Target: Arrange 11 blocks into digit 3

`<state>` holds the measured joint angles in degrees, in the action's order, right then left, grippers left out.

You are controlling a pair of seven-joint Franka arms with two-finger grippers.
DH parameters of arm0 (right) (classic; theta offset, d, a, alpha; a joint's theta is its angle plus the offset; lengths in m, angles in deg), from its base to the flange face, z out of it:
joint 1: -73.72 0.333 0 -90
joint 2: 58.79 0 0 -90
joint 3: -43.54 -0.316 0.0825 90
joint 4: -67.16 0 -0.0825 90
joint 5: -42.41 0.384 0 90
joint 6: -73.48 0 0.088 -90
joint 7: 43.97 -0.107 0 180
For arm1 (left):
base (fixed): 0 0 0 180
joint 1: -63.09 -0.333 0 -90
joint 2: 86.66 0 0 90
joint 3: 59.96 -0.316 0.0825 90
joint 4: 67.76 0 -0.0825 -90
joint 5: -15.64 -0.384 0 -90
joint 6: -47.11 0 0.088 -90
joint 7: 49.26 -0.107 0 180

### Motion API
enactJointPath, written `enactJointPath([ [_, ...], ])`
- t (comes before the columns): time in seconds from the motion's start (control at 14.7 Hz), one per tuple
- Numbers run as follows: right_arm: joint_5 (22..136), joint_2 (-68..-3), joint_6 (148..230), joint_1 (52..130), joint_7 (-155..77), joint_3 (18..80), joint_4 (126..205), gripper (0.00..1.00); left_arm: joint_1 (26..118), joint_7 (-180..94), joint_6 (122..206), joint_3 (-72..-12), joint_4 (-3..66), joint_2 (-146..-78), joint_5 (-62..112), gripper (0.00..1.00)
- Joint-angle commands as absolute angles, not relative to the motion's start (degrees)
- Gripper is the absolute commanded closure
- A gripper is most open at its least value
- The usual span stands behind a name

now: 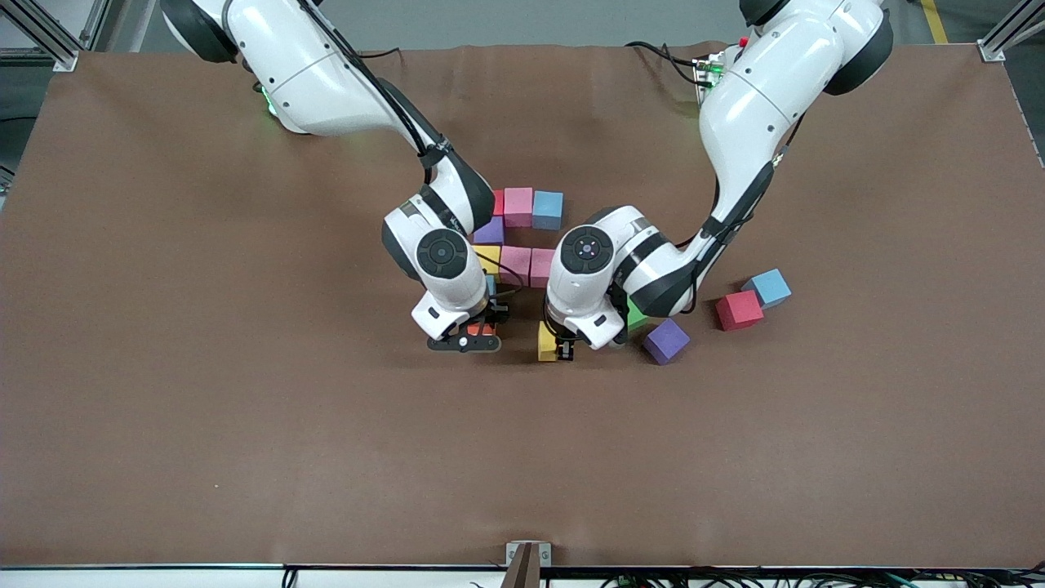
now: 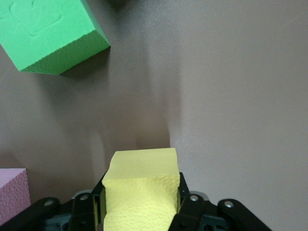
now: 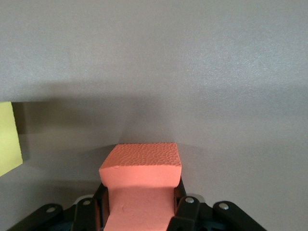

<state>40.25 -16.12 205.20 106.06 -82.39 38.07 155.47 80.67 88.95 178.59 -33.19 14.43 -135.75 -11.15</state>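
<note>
Right now the digit 3 (image 1: 514, 237) is only partly built near the middle of the counter (image 1: 204, 408). Its top bar runs across the counter from one arm's end toward the other, with a pink block (image 1: 518, 206) touching a blue block (image 1: 548, 210). Nearer the front camera lies a second bar with two pink blocks (image 1: 526, 265) side by side. A purple block (image 1: 490, 232) and a yellow block (image 1: 486, 257) peek out beside the right arm. The left gripper (image 2: 142, 211) has its fingers squeezed on a yellow block (image 2: 142, 185) that sits low on the brown cloth, just nearer the camera than the pink bar. The right gripper (image 3: 139, 211) has its fingers squeezed on an orange block (image 3: 140, 175), low on the cloth too, toward the right arm's end. Both arms bend down over the middle. A green cube (image 2: 48, 36) lies beside the left gripper. Toward the left arm's end, loose on the cloth, sit another purple block (image 1: 666, 340), a red block (image 1: 738, 309) and a second blue block (image 1: 767, 287) touching it.
</note>
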Motion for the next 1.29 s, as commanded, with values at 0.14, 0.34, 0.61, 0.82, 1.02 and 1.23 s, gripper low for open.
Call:
enactJointPath([
  [0.14, 40.04, -16.08, 206.02, 106.33, -83.08, 38.53, 156.37, 0.00, 81.29, 88.21, 178.42, -33.51, 12.74, -136.58, -11.25, 0.73],
  [0.34, 40.13, -16.17, 205.76, 105.98, -82.99, 38.53, 156.02, 0.00, 81.29, 88.21, 178.42, -33.51, 12.74, -136.67, -11.16, 0.73],
  [0.61, 40.30, -16.70, 204.97, 105.72, -82.29, 38.44, 154.62, 0.00, 81.55, 88.38, 178.51, -33.51, 12.66, -136.67, -11.08, 0.73],
  [0.82, 40.65, -17.83, 202.08, 105.02, -81.85, 38.44, 154.18, 0.00, 82.43, 88.64, 179.20, -33.51, 12.22, -137.37, -11.07, 0.72],
  [1.02, 40.92, -21.60, 196.02, 101.87, -75.29, 38.44, 153.82, 0.00, 84.01, 88.65, 179.65, -33.51, 10.46, -139.04, -10.99, 0.72],
  [1.23, 40.83, -25.30, 187.59, 96.51, -70.95, 38.53, 153.82, 0.00, 85.06, 88.73, 179.65, -33.51, 9.32, -140.09, -10.99, 0.72],
])
